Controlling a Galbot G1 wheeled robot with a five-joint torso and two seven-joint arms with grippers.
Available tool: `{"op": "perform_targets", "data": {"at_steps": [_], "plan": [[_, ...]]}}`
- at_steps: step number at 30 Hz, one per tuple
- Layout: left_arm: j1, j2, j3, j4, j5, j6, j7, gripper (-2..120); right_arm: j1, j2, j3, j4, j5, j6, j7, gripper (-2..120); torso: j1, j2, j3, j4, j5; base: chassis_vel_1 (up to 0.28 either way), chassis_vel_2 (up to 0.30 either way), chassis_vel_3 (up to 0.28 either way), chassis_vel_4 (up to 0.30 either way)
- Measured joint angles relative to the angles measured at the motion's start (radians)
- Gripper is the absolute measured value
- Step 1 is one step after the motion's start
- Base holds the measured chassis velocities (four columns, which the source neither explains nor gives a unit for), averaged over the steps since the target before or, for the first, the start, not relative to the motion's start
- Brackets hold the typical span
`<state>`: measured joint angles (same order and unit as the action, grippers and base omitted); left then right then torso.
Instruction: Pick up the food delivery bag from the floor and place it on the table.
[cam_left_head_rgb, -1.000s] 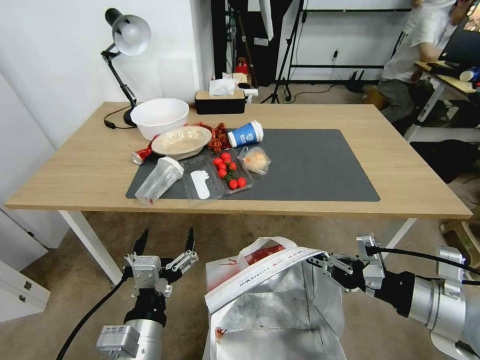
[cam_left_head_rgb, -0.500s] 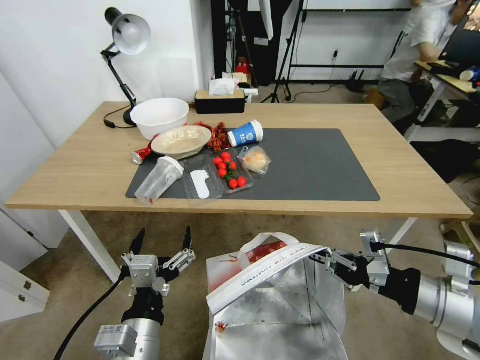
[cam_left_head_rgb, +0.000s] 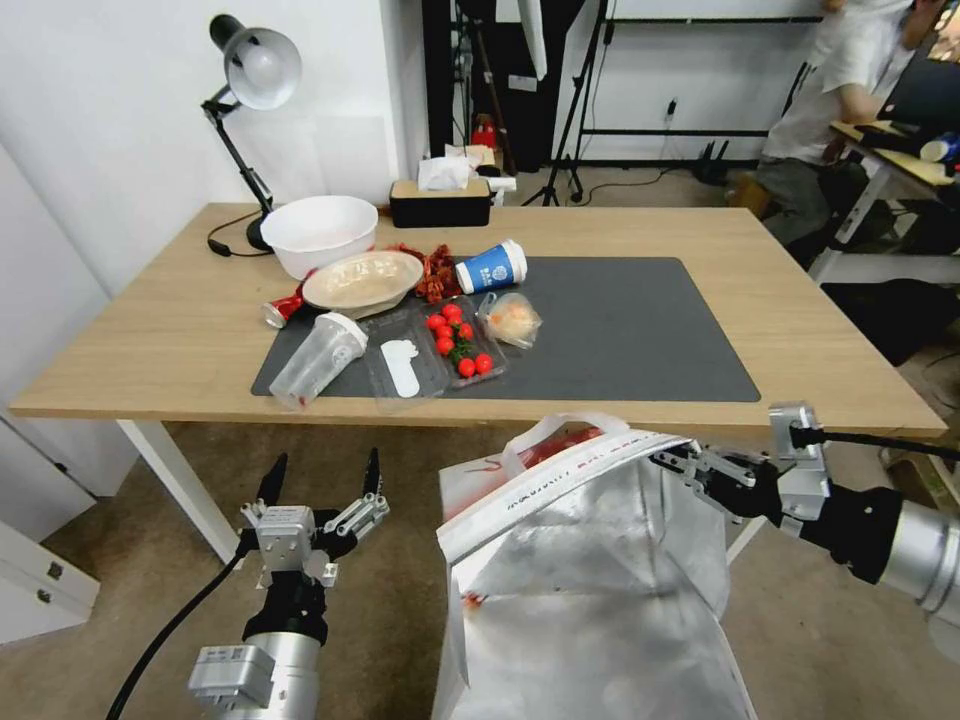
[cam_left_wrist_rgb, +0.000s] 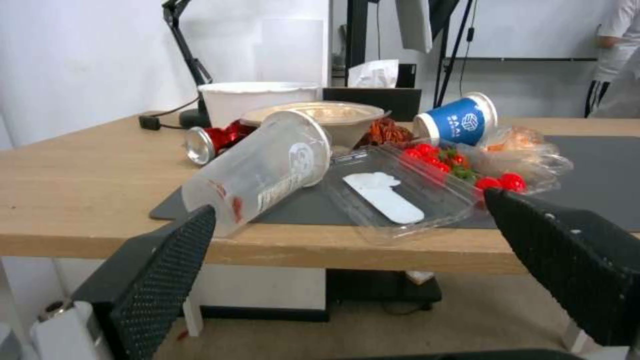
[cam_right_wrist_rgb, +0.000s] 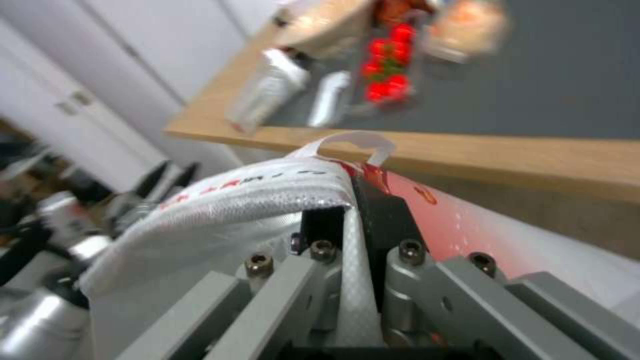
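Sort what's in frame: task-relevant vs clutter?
Job:
- food delivery bag, rim pinched by right gripper
- table
- floor
- left gripper, open, idle below the table edge

Clutter:
- white bowl
- blue cup, on its side
- clear cup, tipped over
- tomato tray
- desk lamp
- tissue box

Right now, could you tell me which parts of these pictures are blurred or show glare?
Right wrist view: the table and the food on it are out of focus, while the right gripper, shut on the food delivery bag, is sharp. Head view: the bag's foil lining glares, and the straight table edges bow.
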<state>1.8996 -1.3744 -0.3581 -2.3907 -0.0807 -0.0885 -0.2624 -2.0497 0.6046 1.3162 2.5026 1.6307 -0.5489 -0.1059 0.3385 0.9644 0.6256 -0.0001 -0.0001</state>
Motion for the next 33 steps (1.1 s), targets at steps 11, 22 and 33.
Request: {"op": "perform_targets", "data": {"at_steps": [11, 22, 33], "plan": [[0.004, 0.007, -0.002, 0.000, -0.002, -0.005, -0.010, 100, 0.045, 0.019, 0.107, 0.000, 0.202, -0.047, 0.157, 0, 0.000, -0.001, 0.000, 0.0002, 0.0003, 0.000, 0.000, 0.000, 0.000], [0.017, -0.007, -0.005, -0.006, 0.007, -0.006, -0.015, 100, 0.081, -0.040, 0.343, -0.001, 0.541, -0.069, 0.285, 0, 0.000, -0.001, -0.001, 0.0002, 0.0002, 0.000, 0.000, 0.000, 0.000], [0.025, -0.022, -0.005, -0.007, 0.023, -0.006, -0.016, 100, 0.126, -0.130, 0.535, -0.001, 0.751, 0.008, 0.305, 0, 0.000, -0.002, -0.001, 0.0000, 0.0000, 0.000, 0.000, 0.000, 0.000]]}}
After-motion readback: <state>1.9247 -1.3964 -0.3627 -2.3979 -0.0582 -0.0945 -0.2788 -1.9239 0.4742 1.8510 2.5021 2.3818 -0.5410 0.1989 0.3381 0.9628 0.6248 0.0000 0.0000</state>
